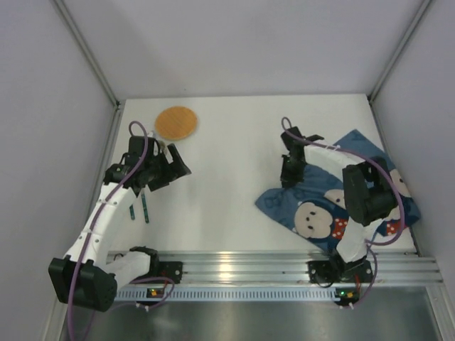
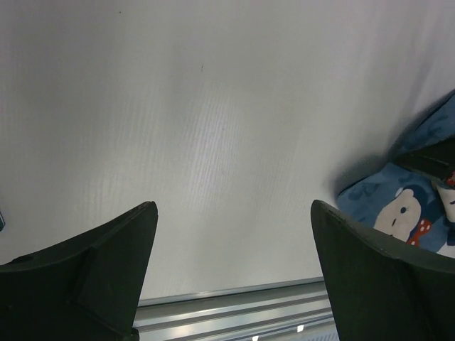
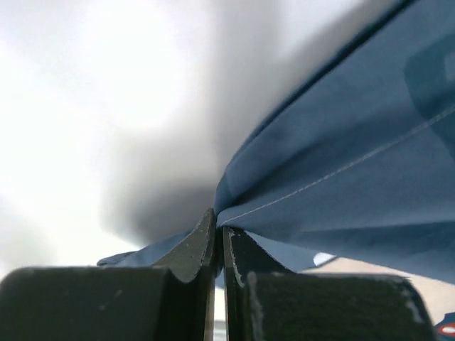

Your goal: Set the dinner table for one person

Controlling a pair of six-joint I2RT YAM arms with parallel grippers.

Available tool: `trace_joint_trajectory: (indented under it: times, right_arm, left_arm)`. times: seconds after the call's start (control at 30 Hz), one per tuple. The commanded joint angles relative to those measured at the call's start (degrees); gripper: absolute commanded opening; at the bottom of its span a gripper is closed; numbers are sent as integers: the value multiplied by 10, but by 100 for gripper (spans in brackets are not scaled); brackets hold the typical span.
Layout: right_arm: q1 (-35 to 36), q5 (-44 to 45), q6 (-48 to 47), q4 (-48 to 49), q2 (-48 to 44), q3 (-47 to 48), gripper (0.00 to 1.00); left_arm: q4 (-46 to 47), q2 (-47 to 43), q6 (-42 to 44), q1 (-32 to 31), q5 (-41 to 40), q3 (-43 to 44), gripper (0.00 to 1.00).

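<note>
The white dinner table (image 1: 227, 156) fills the top view. A blue bear-printed cloth placemat (image 1: 323, 209) lies rumpled at the right front. My right gripper (image 1: 287, 179) is shut on its left edge. In the right wrist view the gripper (image 3: 219, 222) pinches a fold of the blue cloth (image 3: 341, 156), which is lifted slightly. My left gripper (image 1: 178, 169) is open and empty over the left side of the table. In the left wrist view, bare tabletop (image 2: 213, 106) shows between the gripper's (image 2: 231, 209) fingers and the placemat (image 2: 409, 206) shows at the right.
A round orange wicker mat (image 1: 175, 122) lies at the back left. Two green utensils (image 1: 144, 206) lie by the left edge under the left arm. White walls close in the table. A metal rail (image 1: 284, 268) runs along the front edge.
</note>
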Motion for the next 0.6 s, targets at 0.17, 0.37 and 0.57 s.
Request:
trace_joint_trajectory:
  times: [0.17, 0.37, 0.57]
  right_arm:
    - [151, -218, 194, 128, 17, 170, 0]
    - [153, -298, 286, 223, 151, 294, 100]
    - [125, -317, 284, 252, 143, 309, 100]
  left_arm:
    - [0, -12, -16, -4, -9, 15, 94]
    - [-5, -9, -15, -8, -9, 28, 94]
    - [-23, -8, -11, -69, -50, 52, 95]
